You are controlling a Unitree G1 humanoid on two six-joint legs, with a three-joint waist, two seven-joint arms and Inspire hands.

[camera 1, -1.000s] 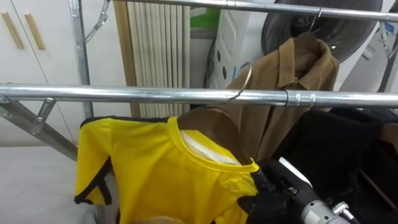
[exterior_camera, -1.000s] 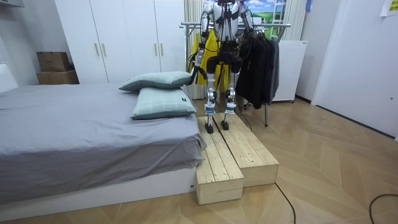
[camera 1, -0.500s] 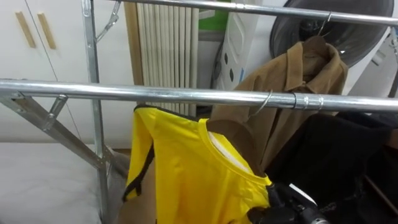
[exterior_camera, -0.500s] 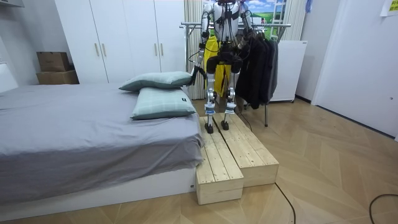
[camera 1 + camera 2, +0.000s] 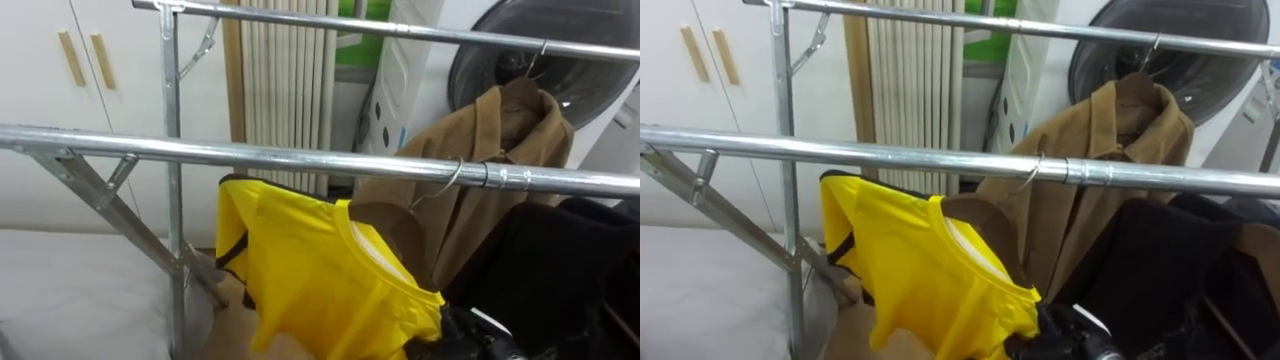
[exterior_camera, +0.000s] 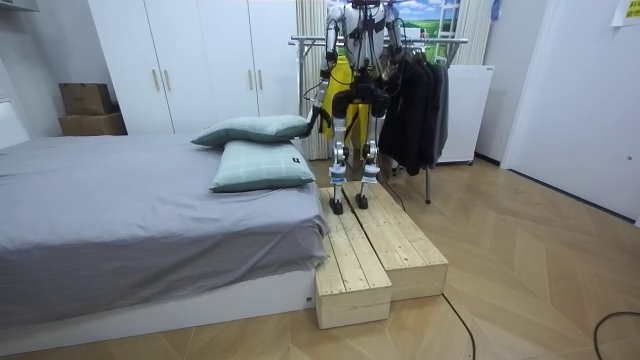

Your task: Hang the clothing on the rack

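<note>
A yellow shirt (image 5: 310,280) with dark trim hangs on a brown hanger (image 5: 395,225). The hanger's wire hook (image 5: 440,185) sits over the near metal rail (image 5: 250,155) of the clothes rack. My right hand (image 5: 470,340) is dark and low at the bottom edge, against the shirt's lower shoulder; its fingers are hidden. In the room view I stand on a wooden platform (image 6: 380,250) facing the rack, and my left hand (image 6: 318,117) is held low, out to the room view's left, apart from the shirt (image 6: 340,75).
A brown jacket (image 5: 500,150) hangs from the far rail (image 5: 400,30). Dark clothes (image 5: 540,270) crowd the near rail to the right of the shirt. The rack's upright and brace (image 5: 175,200) stand on the left. A bed (image 6: 130,200) lies to the room view's left.
The shirt was spread wide towards my left; it now hangs narrower from the hook on the rail. My left hand has hardly moved. My view has turned slightly.
</note>
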